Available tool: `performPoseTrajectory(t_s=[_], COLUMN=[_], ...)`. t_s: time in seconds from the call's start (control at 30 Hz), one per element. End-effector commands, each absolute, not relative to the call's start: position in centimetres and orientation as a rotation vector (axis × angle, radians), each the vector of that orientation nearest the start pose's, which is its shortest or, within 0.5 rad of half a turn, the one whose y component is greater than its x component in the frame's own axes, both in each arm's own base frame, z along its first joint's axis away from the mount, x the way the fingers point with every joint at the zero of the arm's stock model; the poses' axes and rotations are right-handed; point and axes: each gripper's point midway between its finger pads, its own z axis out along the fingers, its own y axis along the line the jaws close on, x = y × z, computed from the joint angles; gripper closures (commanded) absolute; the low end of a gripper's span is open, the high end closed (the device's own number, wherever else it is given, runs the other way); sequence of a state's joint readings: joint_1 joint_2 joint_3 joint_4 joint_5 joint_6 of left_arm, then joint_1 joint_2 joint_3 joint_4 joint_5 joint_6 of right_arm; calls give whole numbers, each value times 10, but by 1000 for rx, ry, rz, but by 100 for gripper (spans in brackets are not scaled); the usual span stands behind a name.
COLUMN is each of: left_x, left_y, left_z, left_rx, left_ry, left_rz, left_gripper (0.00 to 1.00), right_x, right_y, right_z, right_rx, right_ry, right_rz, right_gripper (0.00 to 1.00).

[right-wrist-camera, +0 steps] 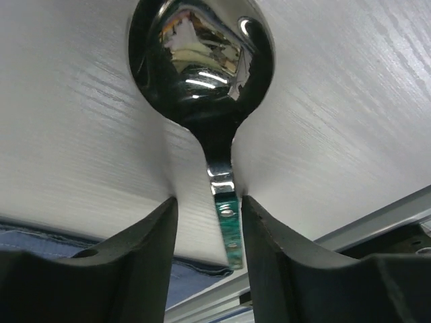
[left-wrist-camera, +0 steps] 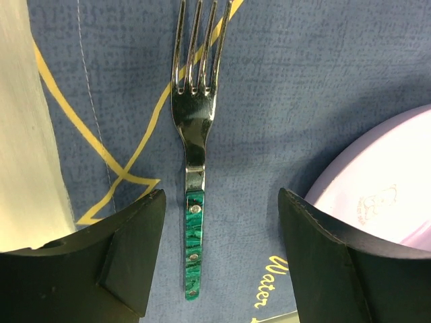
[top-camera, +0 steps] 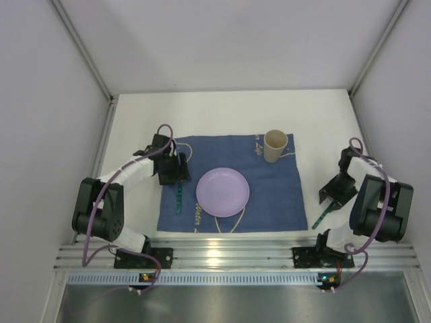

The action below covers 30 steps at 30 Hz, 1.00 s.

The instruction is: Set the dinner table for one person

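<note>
On the white dinner table [top-camera: 222, 114] lies a blue placemat [top-camera: 276, 195] with a lilac plate [top-camera: 223, 192] in its middle and a beige cup [top-camera: 275, 145] at its far right corner. A green-handled fork [top-camera: 179, 198] lies on the mat left of the plate. My left gripper [top-camera: 176, 173] hovers over the fork [left-wrist-camera: 194, 121], open and empty, with its fingers on either side of the handle [left-wrist-camera: 222, 198]. A green-handled spoon [top-camera: 322, 217] lies on the bare table right of the mat. My right gripper [top-camera: 328, 197] straddles the spoon [right-wrist-camera: 202, 60] narrowly open [right-wrist-camera: 209, 202]; the handle touches the right finger.
White walls enclose the table on the left, far and right sides. An aluminium rail [top-camera: 236, 252] runs along the near edge, close to the spoon's handle end [right-wrist-camera: 377, 222]. The plate's rim [left-wrist-camera: 377, 182] lies just right of the left gripper's fingers.
</note>
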<state>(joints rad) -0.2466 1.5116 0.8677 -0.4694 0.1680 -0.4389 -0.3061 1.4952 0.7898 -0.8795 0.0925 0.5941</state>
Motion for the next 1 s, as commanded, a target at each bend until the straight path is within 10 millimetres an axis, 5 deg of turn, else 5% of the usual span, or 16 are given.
performPoseTrajectory(t_s=[0.0,0.1,0.13,0.27,0.4,0.57,0.67,0.77,0.8,0.97], left_x=[311,311,311,313,317,322,319,315,315,308], left_y=[-128,-127,-127,-128,-130,-129,-128,-124,-122,-116], left_z=[56,55,55,57,65,81,91,96,100,117], left_rx=[-153,-151,-150,-138,-127,-128,-145,-160,-164,-199], left_ry=[2659,2666,2668,2674,2667,2655,2638,2642,2632,2598], left_rz=[-462,-469,-471,-469,-481,-466,-469,-448,-432,-414], left_gripper=[27,27,27,27,27,27,25,23,21,10], right_x=[186,178,177,183,203,258,294,312,309,271], right_y=[-60,-59,-59,-62,-85,-103,-70,3,41,133], right_z=[-1,-12,-14,-7,31,115,159,186,187,182], right_rx=[1390,1394,1395,1370,1291,1065,818,521,385,134], right_ry=[2774,2794,2803,2790,2712,2557,2518,2527,2556,2561], right_rz=[-207,-223,-223,-231,-331,-359,-269,-103,-10,252], right_gripper=[58,82,98,100,100,100,100,100,100,100])
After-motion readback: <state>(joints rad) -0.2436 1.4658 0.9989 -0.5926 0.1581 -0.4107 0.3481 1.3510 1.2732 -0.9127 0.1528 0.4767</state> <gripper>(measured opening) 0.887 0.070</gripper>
